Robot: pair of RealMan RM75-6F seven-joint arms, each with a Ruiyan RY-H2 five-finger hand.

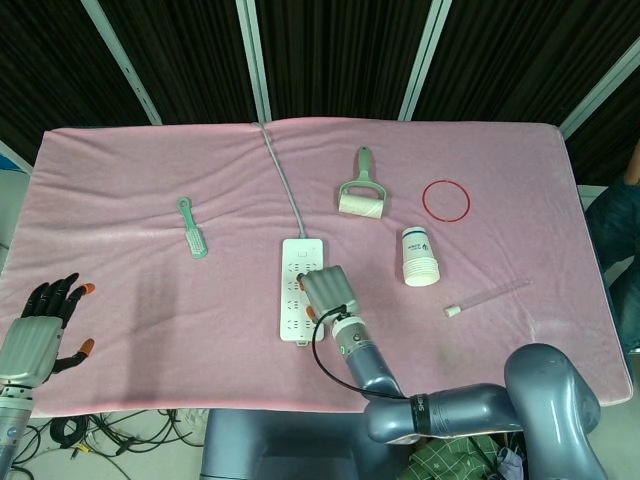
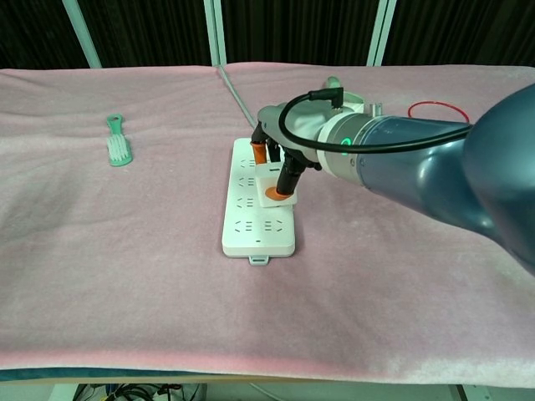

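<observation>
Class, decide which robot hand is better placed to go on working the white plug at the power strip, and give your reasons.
The right robot hand: it holds the white plug over the power strip. The left robot hand sits open at the table's near-left edge.

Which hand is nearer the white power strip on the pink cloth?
Right. The right hand is directly over the white power strip, holding a small white plug against it. The left hand hovers open at the cloth's near left corner, far away.

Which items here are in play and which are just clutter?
In play:
right hand, holding white plug
white power strip

Lying about:
green brush
lint roller
red ring
stack of white paper cups
clear tube
left hand, holding nothing
</observation>
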